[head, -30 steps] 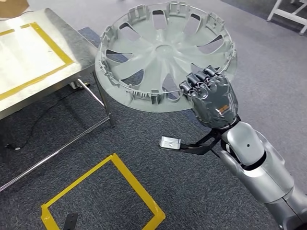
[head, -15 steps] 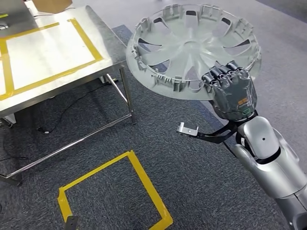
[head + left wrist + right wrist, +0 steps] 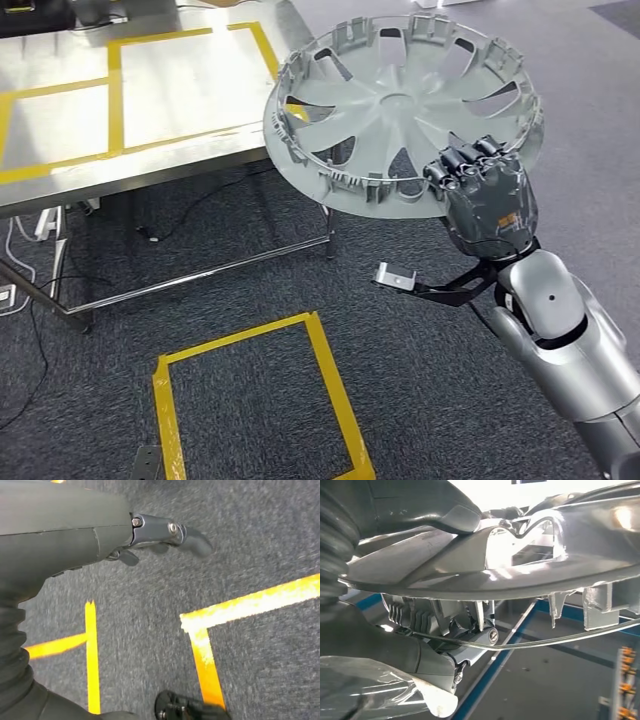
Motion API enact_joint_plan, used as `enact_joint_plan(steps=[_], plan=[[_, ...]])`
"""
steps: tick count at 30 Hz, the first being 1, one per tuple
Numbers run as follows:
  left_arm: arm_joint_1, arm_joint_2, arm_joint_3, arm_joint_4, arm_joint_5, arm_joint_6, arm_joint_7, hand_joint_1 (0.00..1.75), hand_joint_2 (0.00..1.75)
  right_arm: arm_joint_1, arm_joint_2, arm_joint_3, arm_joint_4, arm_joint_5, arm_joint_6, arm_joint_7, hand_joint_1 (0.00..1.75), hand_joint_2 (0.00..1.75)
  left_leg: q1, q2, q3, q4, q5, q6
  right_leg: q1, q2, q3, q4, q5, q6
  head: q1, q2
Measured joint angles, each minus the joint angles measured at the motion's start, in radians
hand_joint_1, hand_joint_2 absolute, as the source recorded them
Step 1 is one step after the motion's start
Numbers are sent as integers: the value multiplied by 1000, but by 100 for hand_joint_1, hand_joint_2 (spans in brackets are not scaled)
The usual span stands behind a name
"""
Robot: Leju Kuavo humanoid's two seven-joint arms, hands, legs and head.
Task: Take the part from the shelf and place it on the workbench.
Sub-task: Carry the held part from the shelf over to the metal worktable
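The right hand (image 3: 487, 200) grips the near rim of the silver wheel cover (image 3: 392, 100), fingers curled over the edge, carrying it roughly level with its inner clip side up, likely so it can be set flat. It hangs just right of the steel workbench (image 3: 68, 175), overlapping its near-right corner. The left hand (image 3: 113, 527) hangs over the carpet, fingers extended, holding nothing; no legible markings.

The right hand (image 3: 414, 580) grips the rim of the wheel cover (image 3: 546, 555).
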Motion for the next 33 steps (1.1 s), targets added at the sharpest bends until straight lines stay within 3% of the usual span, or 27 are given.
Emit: enact_joint_plan(steps=[1, 2, 3, 5, 6, 8, 10, 12, 14, 16, 17, 18, 19, 21, 23, 24, 26, 27, 29, 30, 31, 33], plan=[[1, -1, 0, 0, 0, 0, 0, 0, 175, 4, 0, 0, 0, 1, 0, 0, 175, 175, 0, -15, 1, 0, 0, 0, 0, 4, -31, 46, -7, 1, 1, 0], [2, -2, 0, 0, 0, 0, 0, 0, 175, 8, 0, 0, 0, 1, 0, -1, 175, 175, 0, -30, 2, 1, -1, 0, 0, 5, -45, 56, 6, 1, 1, 0], [3, -2, 0, 0, 0, 0, 0, 0, 175, 11, 0, 0, 0, 1, 0, -2, 175, 175, 1, -46, 3, 1, -1, 0, 0, 8, -41, 27, 38, 1, 1, 0], [3, -2, 0, 0, 0, 0, -1, 0, 175, 14, 0, 0, 0, 1, 0, -2, 175, 175, 2, -76, 5, 4, -3, -4, -5, 40, 8, -104, 118, -2, 1, 0], [3, -2, 0, 0, 0, -1, -2, 0, 175, 14, 0, 0, 0, 2, 0, -2, 175, 175, 2, -89, 2, 8, -5, -9, -8, 62, 35, -164, 141, -4, 1, 0], [4, -2, 0, 0, 0, -2, -3, 0, 175, 15, 0, 0, 0, 3, -2, -3, 175, 175, 5, -113, -5, 12, -4, -21, -9, 87, 64, -216, 146, -9, 1, 0], [7, -1, 0, 0, 0, -3, -4, 0, 175, 15, 0, 0, 0, 4, -3, -4, 175, 175, 9, -130, -12, 12, -2, -32, -7, 66, 72, -221, 145, -19, 1, 0], [9, 1, 0, 0, 0, -4, -5, 0, 175, 15, 0, 0, 0, 5, -3, -4, 175, 175, 5, -89, -25, 41, -23, -43, -9, 40, 79, -226, 146, -33, -4, 0], [8, 1, 0, 0, 0, -4, -7, 0, 175, 15, -1, -2, 0, 6, -3, -3, 175, 175, 5, -21, -71, 144, -77, -54, -7, 12, 85, -229, 143, -44, -9, 0], [7, 1, 0, 0, 0, -6, -9, 0, 175, 16, -1, -3, 0, 7, -3, -4, 175, 175, 10, 3, -125, 262, -122, -60, -4, -16, 88, -229, 139, -48, -11, 0], [8, 1, 0, 0, 0, -7, -10, 0, 175, 16, -1, -3, 0, 7, -3, -5, 175, 175, 11, 4, -134, 282, -121, -61, -4, -30, 90, -229, 137, -48, -11, 0], [8, 1, 0, 0, 0, -7, -11, 0, 175, 17, -1, -3, 0, 7, -3, -5, 175, 175, 12, 6, -125, 265, -102, -61, -3, -43, 92, -228, 135, -47, -11, 0], [8, 2, 0, 0, 0, -7, -12, 0, 175, 17, -1, -3, 0, 7, -3, -5, 175, 175, 11, 14, -99, 214, -70, -58, -3, -56, 96, -228, 132, -45, -11, 0], [8, 3, 0, 0, 0, -7, -13, 0, 175, 17, -1, -3, 0, 7, -3, -5, 175, 175, 5, 53, -36, 91, -16, -49, -1, -76, 106, -229, 125, -40, -11, 0], [6, 4, 0, 0, 0, -7, -14, 0, 175, 16, -2, -4, 0, 7, -3, -5, 175, 175, -6, 91, -4, 26, -5, -39, 6, -94, 111, -228, 119, -33, -11, 0], [5, 4, 0, 0, 0, -7, -15, 0, 175, 15, -2, -5, 0, 7, -3, -5, 175, 175, -10, 93, -3, 19, -10, -36, 9, -104, 112, -229, 116, -29, -10, 0], [7, 4, 0, 0, 0, -8, -16, 0, 175, 15, -2, -6, 0, 7, -3, -5, 175, 175, -10, 73, -2, 13, -12, -27, 11, -127, 119, -233, 111, -19, -9, 0], [8, 4, 0, 0, 0, -7, -16, 0, 175, 15, -1, -6, 0, 7, -2, -4, 175, 175, -8, 60, -1, 9, -10, -22, 9, -117, 119, -229, 103, -15, -9, 0], [7, 4, 0, 0, 1, -8, -16, 0, 175, 16, -1, -6, -2, 5, 1, 3, 175, 175, -1, 39, 4, 3, -6, -10, 3, -59, 94, -174, 68, -8, -4, 0], [6, 3, 0, 0, 2, -10, -17, 0, 175, 18, -1, -7, -2, 4, 6, 10, 175, 175, 1, 29, 4, 2, -6, -7, 1, -24, 63, -115, 40, -6, 0, 0], [5, 2, 0, 0, 2, -15, -21, 0, 175, 22, -1, -7, -2, 3, 12, 17, 175, 175, 1, 20, 4, 2, -7, -4, 1, -5, 25, -46, 13, -5, 3, 0], [6, -1, 0, 0, 2, -37, -34, 0, 175, 32, -1, -9, 0, 2, 22, 27, 175, 175, 0, 2, 6, 2, -8, -2, 1, 5, -37, 47, -1, -3, 5, 0]])
